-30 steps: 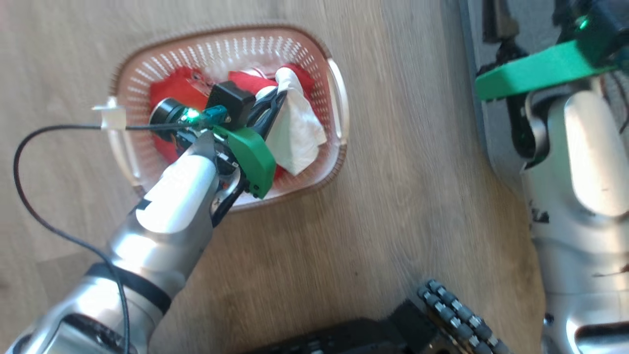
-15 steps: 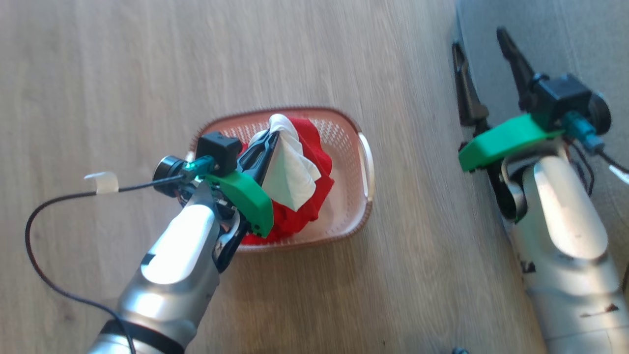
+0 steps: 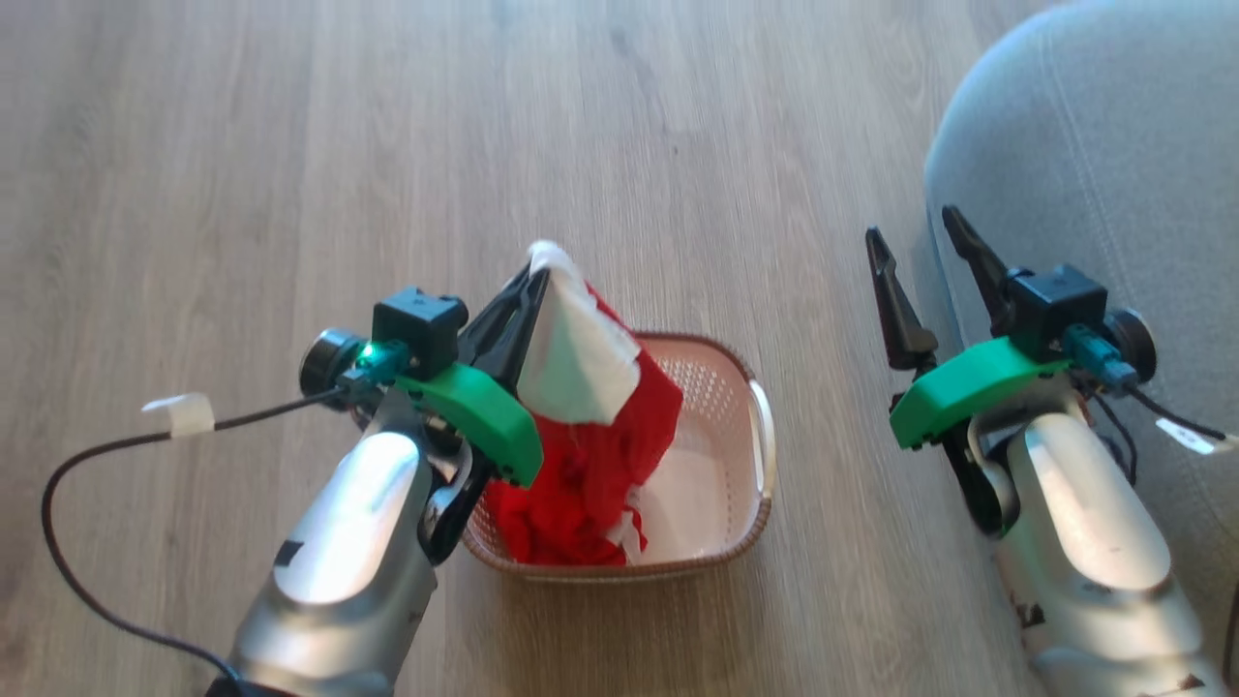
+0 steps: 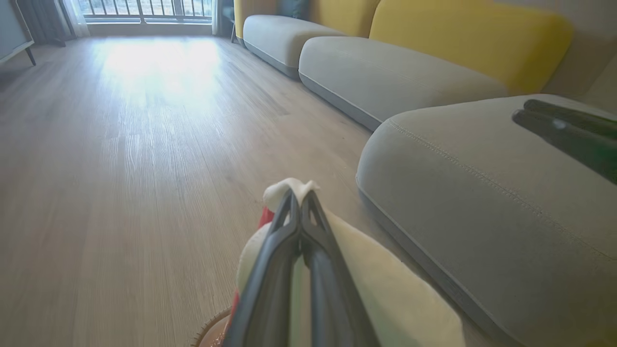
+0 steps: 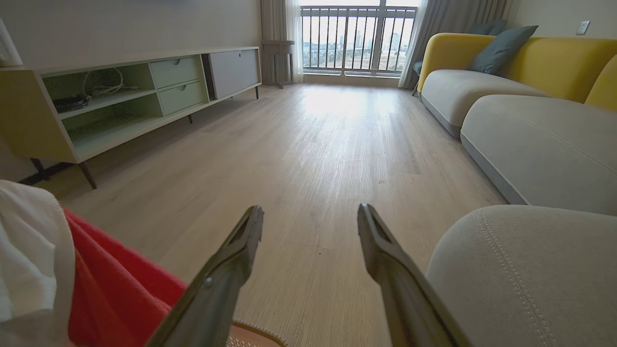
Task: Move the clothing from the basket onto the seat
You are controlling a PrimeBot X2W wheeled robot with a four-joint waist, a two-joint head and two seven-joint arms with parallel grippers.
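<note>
Wooden floor (image 3: 290, 145), with the basket (image 3: 762, 445) near the grey seat (image 3: 1113, 145); the clothing (image 3: 600, 455) is half lifted out.
The left gripper (image 3: 540, 279) is closed tight on a white fold, and the red part hangs down with its lower end inside the basket. The small pinch may slip, or the hanging fabric may catch the rim and drag the basket. It seems to be one bundle, but folds hide this, so a piece could remain behind. The right gripper (image 3: 913, 225) stands wide open and empty, beside the seat edge.
</note>
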